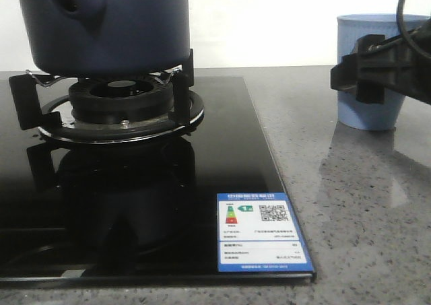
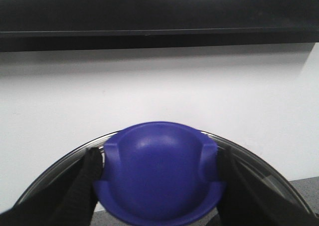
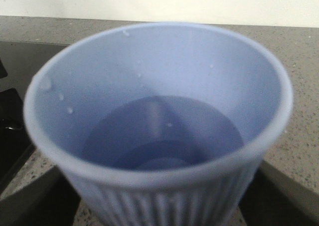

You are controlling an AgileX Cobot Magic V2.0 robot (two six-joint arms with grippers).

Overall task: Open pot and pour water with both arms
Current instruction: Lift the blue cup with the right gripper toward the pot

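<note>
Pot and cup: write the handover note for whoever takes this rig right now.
Left gripper: fingers either side of the blue lid knob, apparently shut on it; glass lid rim visible around it.
Right gripper: around the light blue cup, which stands on the counter beside the stove; grip not confirmable.
Pot sits on the burner.
Cup holds water.
Whether the lid is off cannot be told. Still to do: lift the cup, pour into the pot.

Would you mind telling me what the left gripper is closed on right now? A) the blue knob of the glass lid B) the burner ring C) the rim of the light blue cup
A: in the left wrist view the fingers flank the blue knob of the glass lid.
</note>
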